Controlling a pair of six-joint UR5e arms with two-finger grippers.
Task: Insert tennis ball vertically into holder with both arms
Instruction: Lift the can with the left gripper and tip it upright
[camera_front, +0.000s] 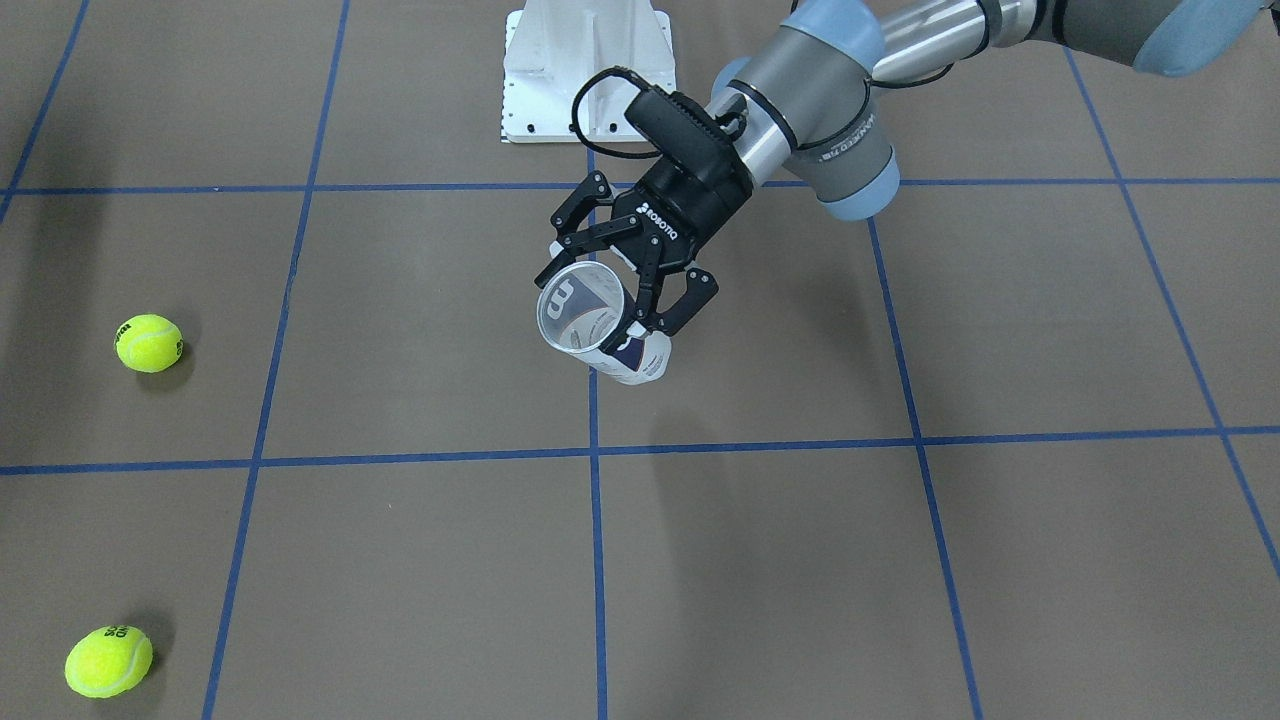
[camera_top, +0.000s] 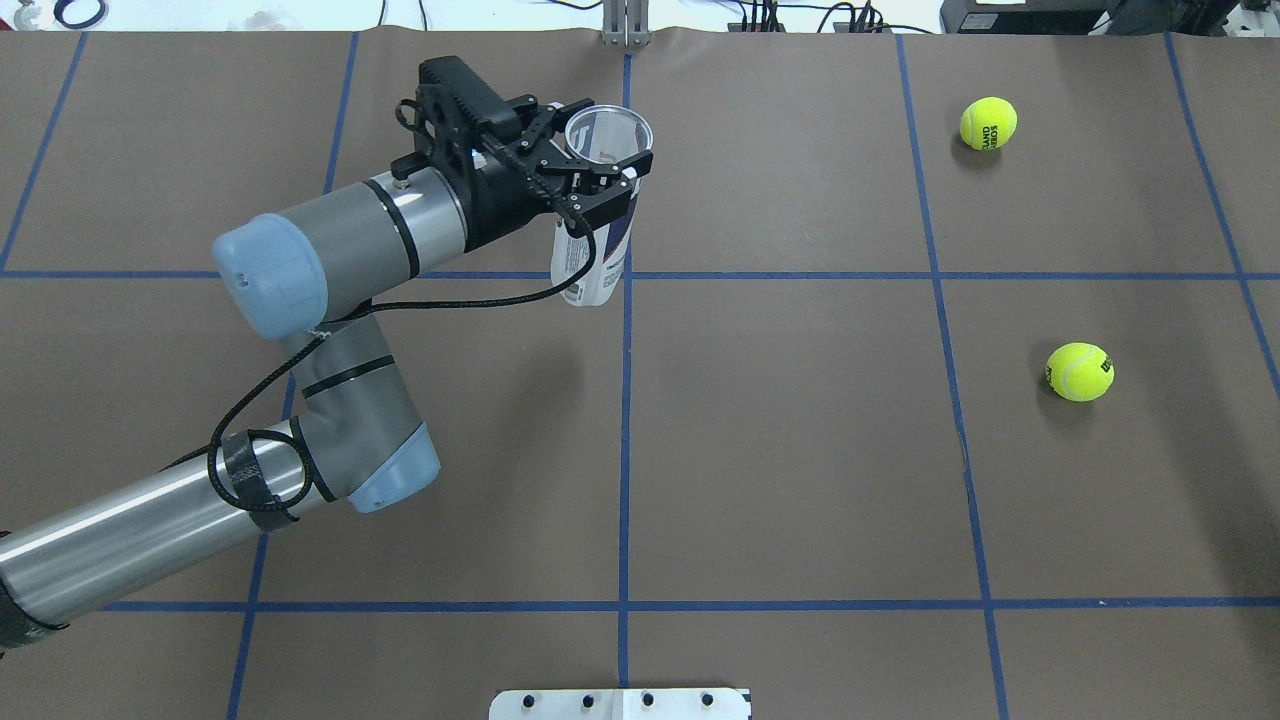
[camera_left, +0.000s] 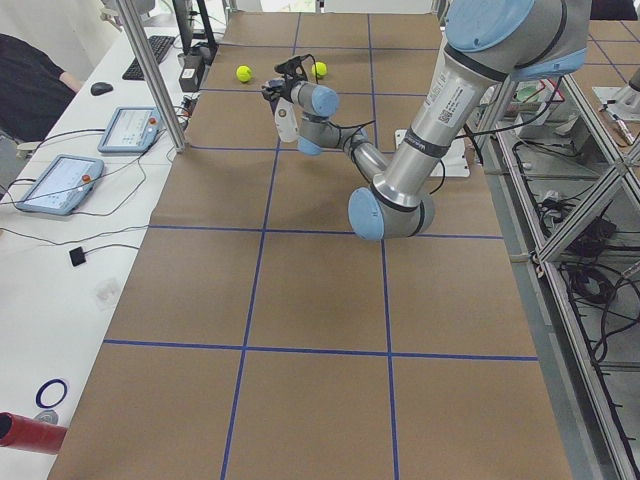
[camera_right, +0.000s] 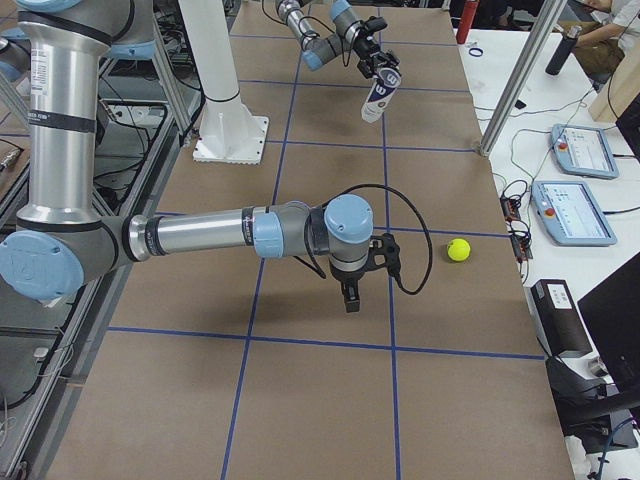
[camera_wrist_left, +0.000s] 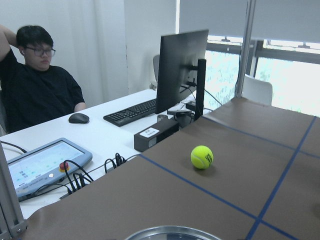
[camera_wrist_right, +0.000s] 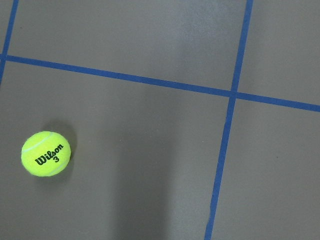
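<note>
The holder (camera_front: 590, 330) is up in the air over the middle of the tabletop (camera_top: 800, 450), toward its far edge. Its open mouth faces up and its closed end hangs clear of the surface. It tips a little off upright rather than standing plumb. The left gripper (camera_front: 608, 298) pinches it from the side just below the mouth, one finger on each side of the clear wall. The silver rim (camera_wrist_left: 172, 232) just peeks into the bottom of the left wrist view.

Well off to the right, two balls lie loose on the tabletop. The farther tennis ball (camera_top: 988, 123) sits by the far edge, and the nearer tennis ball (camera_top: 1080, 371) is a bit further right and closer to the robot. The right gripper (camera_right: 350, 292) appears only in the side view. It points down above the tabletop on that right side, and its fingers are spread. Its wrist camera has one of the balls in its lower left corner, with nothing held in sight.

So, as I read it, the tube is presented and the ball has not yet been fetched. The next move asks the left arm to turn the tube upright, lower it and let it go. The left arm should bring the tube truly vertical so the ball can go straight down. The white pedestal base (camera_front: 585, 70) stands at the near edge.
</note>
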